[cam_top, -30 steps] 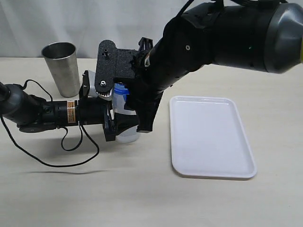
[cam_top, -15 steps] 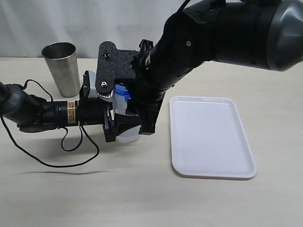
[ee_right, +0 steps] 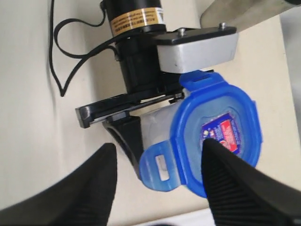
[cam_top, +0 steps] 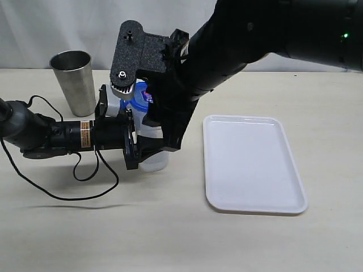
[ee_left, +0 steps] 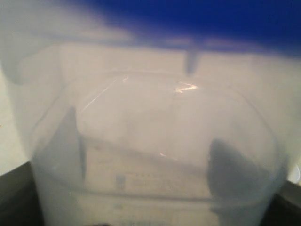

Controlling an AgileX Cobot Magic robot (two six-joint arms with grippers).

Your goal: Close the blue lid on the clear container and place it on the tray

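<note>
On my left side, the left claw [cam_top: 133, 136] reaches in level with the table and is clamped on the clear container [cam_top: 154, 161], which stands upright between its fingers; in the left wrist view the container wall fills the whole picture. The blue lid [ee_right: 218, 134] sits on top of the container, and at least two of its flaps stick outward, so I judge it is not snapped down. The right claw [ee_right: 159, 143] hangs just above with its fingers about half open and holding nothing. The lid lies below it, off-centre toward one finger. Pressing the flaps down looks like the right arm's job, straight down the container's upright axis. The tray [cam_top: 252, 164] lies beyond the right claw, well apart from the container.
</note>
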